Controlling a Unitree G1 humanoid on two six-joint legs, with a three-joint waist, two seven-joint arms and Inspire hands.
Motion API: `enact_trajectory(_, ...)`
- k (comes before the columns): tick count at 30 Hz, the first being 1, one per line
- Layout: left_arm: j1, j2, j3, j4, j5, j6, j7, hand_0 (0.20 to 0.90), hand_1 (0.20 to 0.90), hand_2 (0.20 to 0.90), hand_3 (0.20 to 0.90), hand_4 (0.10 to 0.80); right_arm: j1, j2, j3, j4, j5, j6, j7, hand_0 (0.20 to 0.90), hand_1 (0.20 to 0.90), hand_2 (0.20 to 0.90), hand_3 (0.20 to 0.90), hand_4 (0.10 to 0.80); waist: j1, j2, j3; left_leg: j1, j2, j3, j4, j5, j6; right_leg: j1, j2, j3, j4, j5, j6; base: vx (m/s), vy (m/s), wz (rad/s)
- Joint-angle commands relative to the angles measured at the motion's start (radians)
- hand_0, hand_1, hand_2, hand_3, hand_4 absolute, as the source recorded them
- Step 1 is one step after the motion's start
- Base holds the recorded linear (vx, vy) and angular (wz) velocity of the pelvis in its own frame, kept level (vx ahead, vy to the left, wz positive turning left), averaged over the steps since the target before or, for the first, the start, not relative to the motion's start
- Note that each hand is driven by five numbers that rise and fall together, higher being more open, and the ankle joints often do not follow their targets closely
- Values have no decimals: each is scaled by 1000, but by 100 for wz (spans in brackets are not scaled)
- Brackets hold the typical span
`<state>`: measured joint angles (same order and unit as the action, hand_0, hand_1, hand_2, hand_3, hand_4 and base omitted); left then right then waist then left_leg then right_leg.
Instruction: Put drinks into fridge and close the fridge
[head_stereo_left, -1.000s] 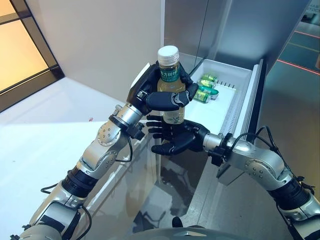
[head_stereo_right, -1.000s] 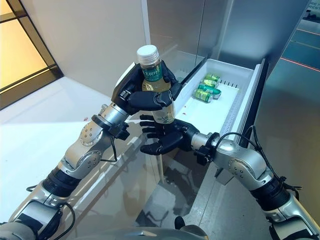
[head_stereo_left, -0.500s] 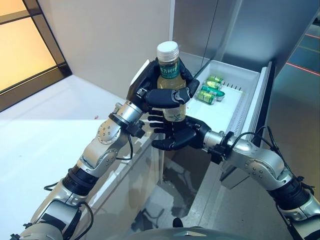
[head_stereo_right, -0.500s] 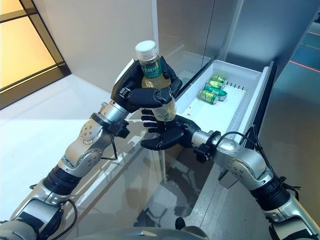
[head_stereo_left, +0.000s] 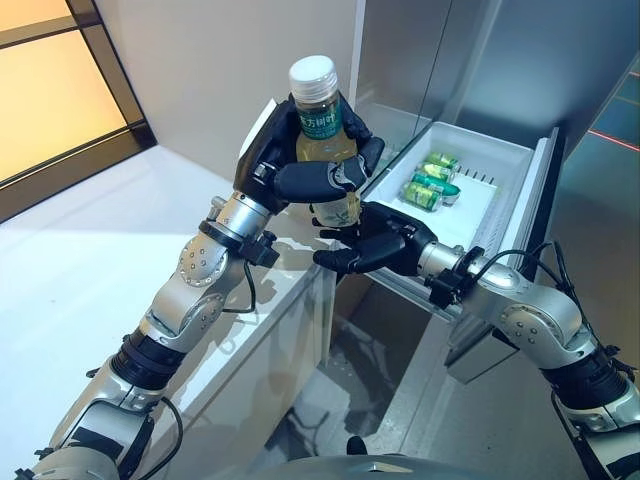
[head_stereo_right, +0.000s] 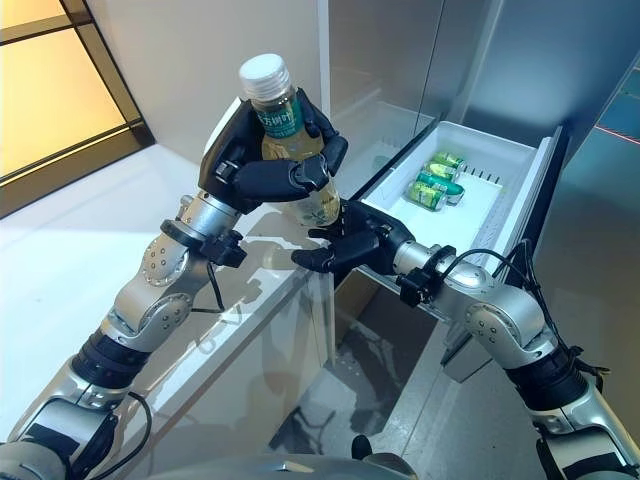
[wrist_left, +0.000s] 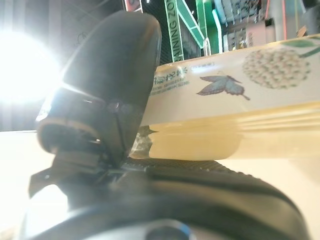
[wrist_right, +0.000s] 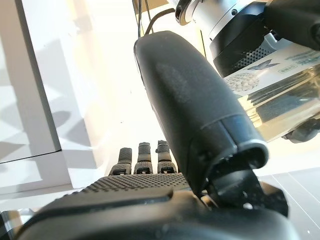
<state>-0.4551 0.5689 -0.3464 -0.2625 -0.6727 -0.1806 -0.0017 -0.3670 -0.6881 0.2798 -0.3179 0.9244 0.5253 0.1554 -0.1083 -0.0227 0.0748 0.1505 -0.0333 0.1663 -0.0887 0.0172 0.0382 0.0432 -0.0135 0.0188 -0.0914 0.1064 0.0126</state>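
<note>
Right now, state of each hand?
Left hand: shut on the bottle, held upright.
Right hand: open, palm sideways at the bottle's base, holding nothing.

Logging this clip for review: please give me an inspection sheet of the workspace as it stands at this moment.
Surface: white counter, bare where visible.
Job's things: clear plastic bottle of pale yellow drink with white cap, upright, raised above the counter edge; white pulled-out fridge drawer open; four green drinks lying inside it.
Clutter: nothing seen.
Hands: left hand curled round the bottle; right hand open, palm sideways at the bottle's base, contact unclear.
Cables: nothing to note.
Surroundings: grey fridge panels behind the drawer; dark-framed window on the robot's left.
</note>
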Motion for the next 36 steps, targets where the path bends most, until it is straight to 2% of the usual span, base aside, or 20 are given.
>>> enact_trajectory(1,-183,4,75,-92,-9,-199,20,300,300,300,200,100,-106,46,-69,2,50,-82,21,900,900,900,900,800,12,-30,-116,-32,-3,-60,1,-14,-20,54,-38,-65,7,-28,64,-8,1,3)
enact_trajectory(18,-172,-3,67,-66,-24,-163,-8,300,300,300,200,100,-127,60,-55,-11,45,-138,65,900,900,900,900,800,19,-30,-113,-37,1,-58,1,-10,-24,53,-39,-72,4,-28,65,0,0,0)
enact_trajectory(27,-166,-21,57,-71,-27,-136,-34,300,300,300,200,100,-142,70,-57,-25,43,-182,53,900,900,900,900,800,24,-30,-112,-43,1,-68,1,-7,-23,51,-38,-73,4,-28,64,-2,-1,1)
enact_trajectory(36,-155,-13,74,-77,-19,-143,-44,300,300,300,200,100,-144,72,-70,-27,30,-191,38,900,900,900,900,800,30,-29,-110,-47,1,-73,1,2,-23,50,-39,-75,4,-21,62,-4,0,2)
